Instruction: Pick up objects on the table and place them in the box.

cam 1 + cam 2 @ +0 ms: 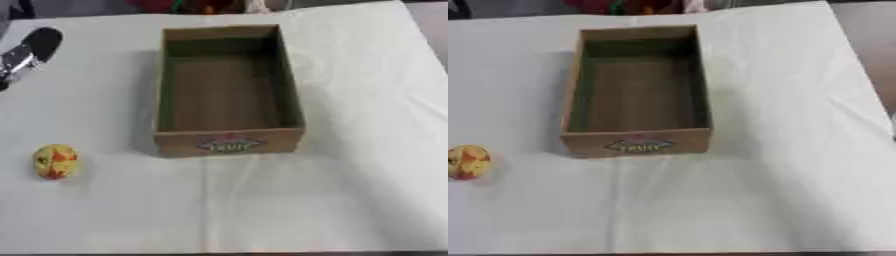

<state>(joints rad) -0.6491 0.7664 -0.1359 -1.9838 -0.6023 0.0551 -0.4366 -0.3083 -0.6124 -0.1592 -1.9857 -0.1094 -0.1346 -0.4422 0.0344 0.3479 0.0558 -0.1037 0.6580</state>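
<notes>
A small yellow, egg-shaped object with red marks (56, 161) lies on the white table near the left edge, left of the box's front corner. The open brown cardboard box (229, 143) stands in the middle of the table with a label on its near wall, and nothing shows inside it. A black and silver part of my left hand or arm (28, 50) comes in at the upper left, well behind the yellow object and apart from it. It is too blurred to make out. My right hand shows in neither view.
The white cloth (780, 150) covers the table to its far and right edges. Some red and coloured shapes (184, 5) sit beyond the far edge. The cloth lies bare in front of the box and to its right.
</notes>
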